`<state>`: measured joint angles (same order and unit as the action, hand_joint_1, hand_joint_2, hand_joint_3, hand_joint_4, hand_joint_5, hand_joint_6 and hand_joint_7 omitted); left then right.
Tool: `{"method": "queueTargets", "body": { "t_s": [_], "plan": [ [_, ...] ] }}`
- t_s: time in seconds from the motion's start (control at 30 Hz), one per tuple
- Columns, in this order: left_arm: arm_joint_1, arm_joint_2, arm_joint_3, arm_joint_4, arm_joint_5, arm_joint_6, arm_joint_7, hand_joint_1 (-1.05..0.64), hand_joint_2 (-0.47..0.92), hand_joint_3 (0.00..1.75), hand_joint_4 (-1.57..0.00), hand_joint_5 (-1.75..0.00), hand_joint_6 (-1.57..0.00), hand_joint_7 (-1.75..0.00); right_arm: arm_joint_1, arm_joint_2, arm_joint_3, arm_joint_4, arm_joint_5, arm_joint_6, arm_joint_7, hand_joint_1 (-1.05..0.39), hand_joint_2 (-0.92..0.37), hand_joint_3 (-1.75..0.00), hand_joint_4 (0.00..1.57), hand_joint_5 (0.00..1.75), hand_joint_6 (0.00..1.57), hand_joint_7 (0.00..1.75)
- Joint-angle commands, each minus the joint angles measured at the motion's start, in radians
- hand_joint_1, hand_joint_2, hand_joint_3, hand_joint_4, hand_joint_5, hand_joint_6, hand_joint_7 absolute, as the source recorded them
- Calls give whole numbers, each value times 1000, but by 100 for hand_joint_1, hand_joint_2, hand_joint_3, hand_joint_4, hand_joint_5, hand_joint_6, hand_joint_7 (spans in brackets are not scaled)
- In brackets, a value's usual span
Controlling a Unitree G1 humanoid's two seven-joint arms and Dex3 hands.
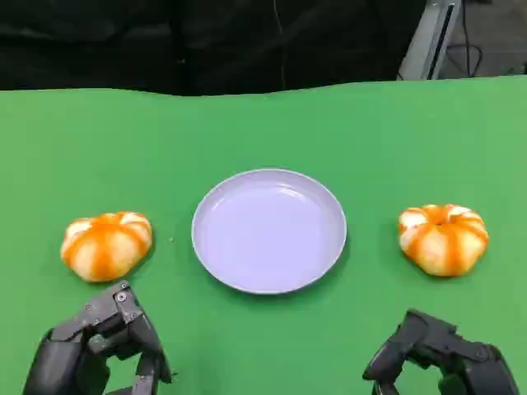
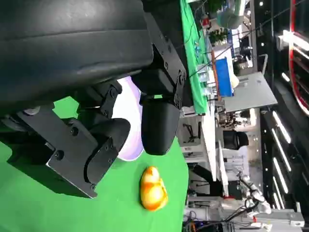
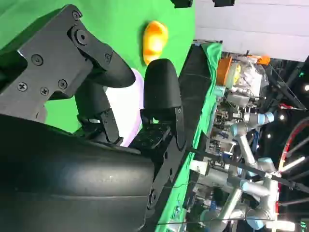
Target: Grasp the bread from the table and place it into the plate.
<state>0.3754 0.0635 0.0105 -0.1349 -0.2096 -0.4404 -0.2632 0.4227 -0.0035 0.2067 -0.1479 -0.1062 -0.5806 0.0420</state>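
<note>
- Left bread [image 1: 106, 245]: we see a round bun, orange with pale stripes, resting on the green tabletop [image 1: 263, 123] well to the left of the plate and clear of its rim.
- Left robot hand [image 1: 99, 346]: in the head view it sits at the lower left, just nearer the camera than the left bread and apart from it. Its black fingers [image 2: 157, 121] are spread and released, with nothing between them; the left wrist view confirms the open span, beyond which we see part of the plate and the far bun.
- Plate [image 1: 222, 206]: a pale lilac round dish at the centre of the tabletop, between the two buns, touching neither. Nothing lies in it.
- Right bread [image 1: 443, 238]: a second striped orange bun on the tabletop, to the right of the plate and separate from it. We also see it in the left wrist view [image 2: 153, 188], lying on the green cloth beyond the plate [image 2: 130, 111].
- Right robot hand [image 1: 440, 358]: at the lower right, nearer the camera than the right bread and not touching it. Its fingers [image 3: 161, 92] stand apart, released and grasping nothing; past them we see the plate [image 3: 128, 104] and the left bread [image 3: 155, 38] on the green surface.
</note>
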Motion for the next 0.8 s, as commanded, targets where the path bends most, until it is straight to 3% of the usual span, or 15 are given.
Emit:
{"method": "queueTargets", "body": {
  "t_s": [0.03, 0.53, 0.73, 0.8],
  "plan": [
    [1, 10, 11, -4, 3, -10, -4, 4, 39, 147, -77, -175, -71, -166, 5, -5, -2, -13, 22, -1, 3, -8, -30, -136, 72, 160, 79, 133],
    [0, 7, 15, -8, 9, -8, 4, 4, 41, 144, -76, -175, -71, -165, 8, -6, 0, -15, 29, 2, 7, -6, -31, -137, 71, 162, 77, 136],
    [-12, 17, 32, -14, 14, 0, 2, 4, 47, 134, -74, -170, -71, -155, 17, 1, 5, -28, 27, 21, 3, -7, -31, -136, 71, 163, 76, 136],
    [-19, 29, 35, -14, 3, 5, -14, 4, 52, 125, -67, -160, -68, -139, 16, 2, 5, -27, 23, 19, 2, -7, -31, -137, 71, 163, 76, 137]
  ]
}}
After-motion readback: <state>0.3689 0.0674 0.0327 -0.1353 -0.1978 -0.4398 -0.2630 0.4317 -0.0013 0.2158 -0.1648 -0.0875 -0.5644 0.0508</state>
